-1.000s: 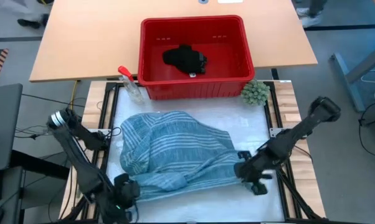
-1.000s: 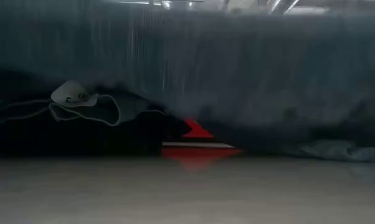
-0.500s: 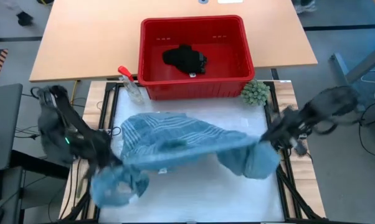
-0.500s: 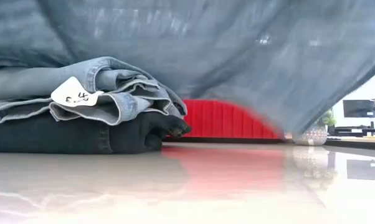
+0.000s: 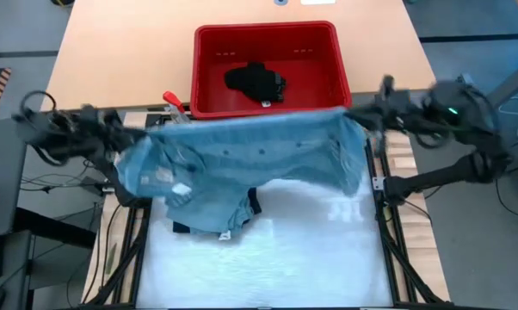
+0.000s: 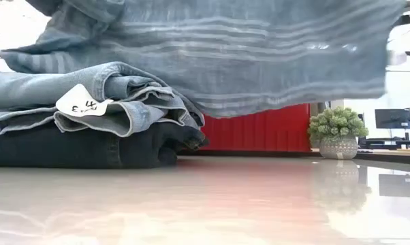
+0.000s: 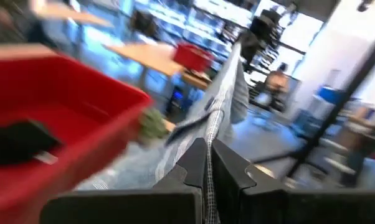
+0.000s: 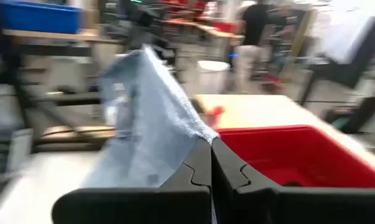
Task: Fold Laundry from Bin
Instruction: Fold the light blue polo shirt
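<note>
The blue-white striped shirt [image 5: 250,155] hangs spread between my two grippers above the table's far half. My left gripper [image 5: 132,138] is shut on its left end, and my right gripper [image 5: 360,116] is shut on its right end. Under the shirt's hanging lower edge [image 6: 259,102], folded light blue jeans [image 6: 89,95] lie on a folded dark navy piece [image 6: 75,146], which rests flat on the table. The red bin [image 5: 268,108] stands behind the shirt with a small black piece [image 5: 255,79] on its floor. My left gripper pinches the shirt's upper edge at its left end [image 7: 207,149] between its two fingers. The fingers are level and point toward the table's right. The cloth runs taut away from them, and the rest hangs below. My right gripper pinches the shirt's upper edge at its right end [image 8: 199,135] between its two fingers. The fingers are level and point toward the table's left. The edge is drawn taut toward the other gripper, and a flap of cloth hangs down beside the fingers.
A clear spray bottle with a red trigger [image 5: 175,105] stands at the bin's near left corner. A small green potted plant [image 6: 338,126] sits at its near right corner. The white mat [image 5: 293,258] in front of the folded stack lies bare.
Both grippers have risen from the table's near edge and swung toward the far edge and apart, tipping from pointing down to level. The shirt, which lay heaped over the folded stack, is lifted off it and spread out. Its top edge is drawn taut and the stack is uncovered.
</note>
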Robot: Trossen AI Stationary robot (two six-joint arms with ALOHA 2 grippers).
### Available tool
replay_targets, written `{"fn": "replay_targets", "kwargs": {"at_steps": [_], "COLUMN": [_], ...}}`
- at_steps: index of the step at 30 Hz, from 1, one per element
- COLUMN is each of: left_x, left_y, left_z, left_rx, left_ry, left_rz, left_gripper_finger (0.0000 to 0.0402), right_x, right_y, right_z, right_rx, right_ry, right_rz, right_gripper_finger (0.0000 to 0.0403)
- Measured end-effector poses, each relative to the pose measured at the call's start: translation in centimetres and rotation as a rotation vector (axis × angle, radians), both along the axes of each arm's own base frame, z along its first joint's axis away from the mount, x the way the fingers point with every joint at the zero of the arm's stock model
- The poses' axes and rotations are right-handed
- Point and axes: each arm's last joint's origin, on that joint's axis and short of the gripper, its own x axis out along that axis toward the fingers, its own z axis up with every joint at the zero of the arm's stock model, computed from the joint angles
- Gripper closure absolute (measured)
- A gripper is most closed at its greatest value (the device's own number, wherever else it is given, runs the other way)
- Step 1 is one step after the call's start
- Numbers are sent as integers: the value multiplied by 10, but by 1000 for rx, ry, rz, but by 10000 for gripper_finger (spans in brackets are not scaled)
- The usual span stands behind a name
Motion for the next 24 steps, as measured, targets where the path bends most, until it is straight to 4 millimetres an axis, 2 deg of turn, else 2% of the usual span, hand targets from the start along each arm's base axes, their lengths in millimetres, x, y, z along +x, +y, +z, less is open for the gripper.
{"fn": "replay_targets", "kwargs": {"at_steps": [4, 7, 11, 15, 19, 22, 24], "left_x": [-22, -38, -49, -48, -31, -20, -12], "left_y": [26, 44, 59, 59, 41, 26, 15], "left_z": [26, 51, 84, 99, 101, 93, 80], "left_rx": [125, 213, 313, 356, 400, 391, 349], "left_ry": [-7, -2, 10, 27, 55, 68, 100], "left_rz": [131, 198, 247, 242, 199, 124, 33], "left_gripper_finger": [401, 401, 401, 401, 401, 401, 401], "right_x": [32, 49, 61, 65, 67, 63, 60], "right_y": [-43, -77, -102, -105, -89, -72, -58], "right_z": [2, 7, 22, 34, 33, 21, 9], "right_rx": [-32, -92, -174, -173, -130, -68, -8], "right_ry": [-45, -85, -112, -82, 29, 162, 257], "right_rz": [-44, -60, -74, 14, 111, 185, 245], "right_gripper_finger": [386, 386, 386, 386, 386, 386, 386]}}
